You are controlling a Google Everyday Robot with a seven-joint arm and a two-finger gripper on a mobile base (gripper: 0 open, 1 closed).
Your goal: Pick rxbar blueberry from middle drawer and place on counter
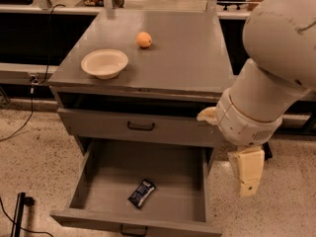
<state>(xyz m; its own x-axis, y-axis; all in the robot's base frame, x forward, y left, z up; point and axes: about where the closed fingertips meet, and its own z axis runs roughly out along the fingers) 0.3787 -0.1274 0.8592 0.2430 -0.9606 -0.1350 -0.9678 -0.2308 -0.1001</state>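
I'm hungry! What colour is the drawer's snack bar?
Snack bar: navy blue, camera view. Gripper hangs beside drawer.

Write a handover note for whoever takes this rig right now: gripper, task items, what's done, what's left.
Gripper: hangs low at the cabinet's right, outside the drawer, apart from the bar.
rxbar blueberry: lies flat on the floor of the open drawer, near its front.
Counter: carries a cream bowl and an orange.
Done: drawer is open.
Left: reach in, grasp the bar, lift it, set it on the counter.
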